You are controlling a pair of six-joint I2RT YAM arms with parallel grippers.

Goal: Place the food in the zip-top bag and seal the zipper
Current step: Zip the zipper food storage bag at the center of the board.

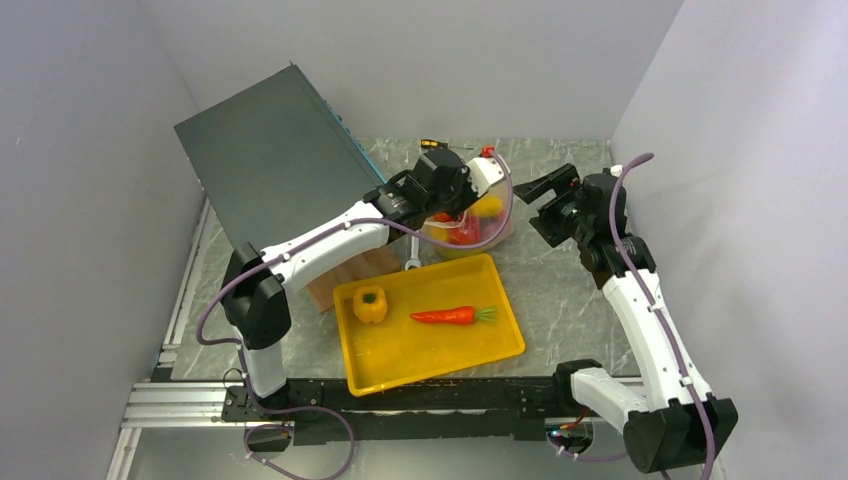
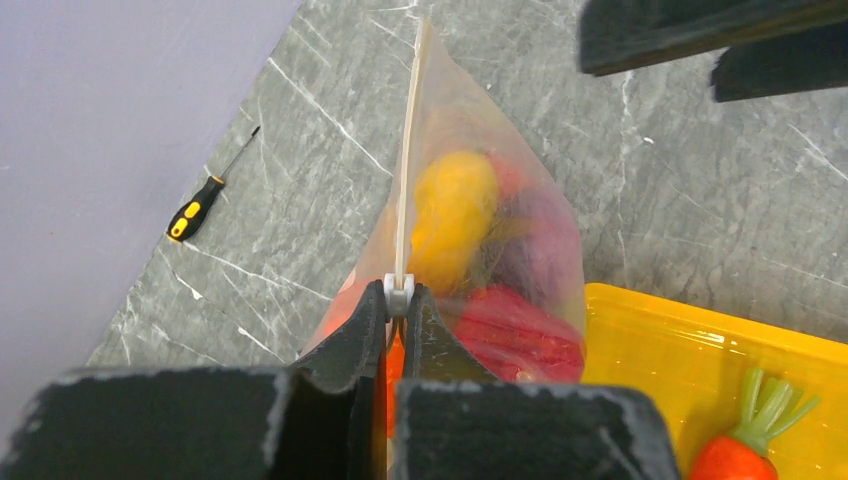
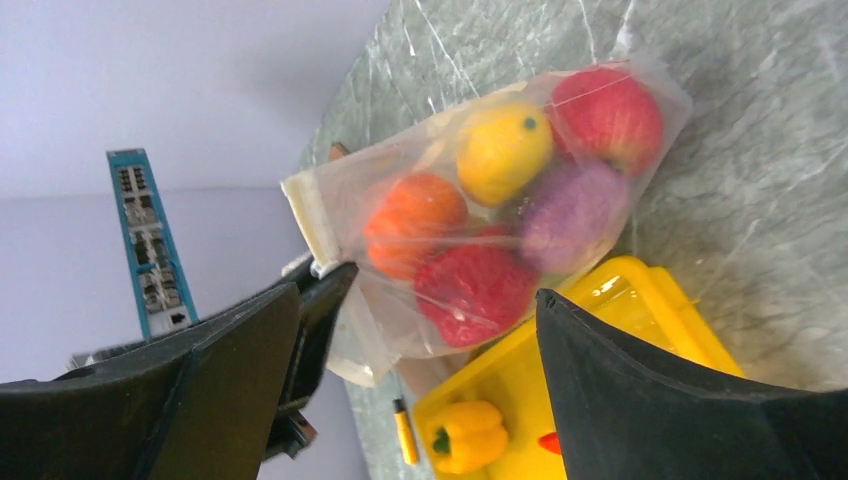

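Grey marbled table (image 1: 570, 300) is filling the floor of a pale-walled booth, with a dark panel (image 1: 270, 150) leaning over its far left corner and a screwdriver (image 2: 205, 200) lying by the far edge.

Past the middle of the table, the zip-top bag (image 3: 345, 215) is hanging upright just beyond the far right corner of the yellow tray (image 1: 440, 355). Its lower side seems to be resting against the tray's rim, though the wrist views are not making that plain. The left gripper (image 2: 398, 295) is reaching in from the left and pinching the zipper (image 2: 405, 180), its jaws pressed together on a small white slider partway along the strip. How far the strip is sealed along its length I cannot tell.

Five pieces of food are sitting inside the bag: a yellow fruit (image 3: 503, 150), a red round piece (image 3: 607, 118), an orange piece (image 3: 415, 222), a purple piece (image 3: 572, 215) and a red pepper (image 3: 473, 293).

The right gripper (image 1: 532, 208) is hovering just right of the bag with its jaws spread wide, touching nothing.

A yellow pepper (image 1: 370, 304) is lying near the tray's far left corner, and a carrot (image 1: 450, 315) is lying across the middle of the tray, its green top pointing right.
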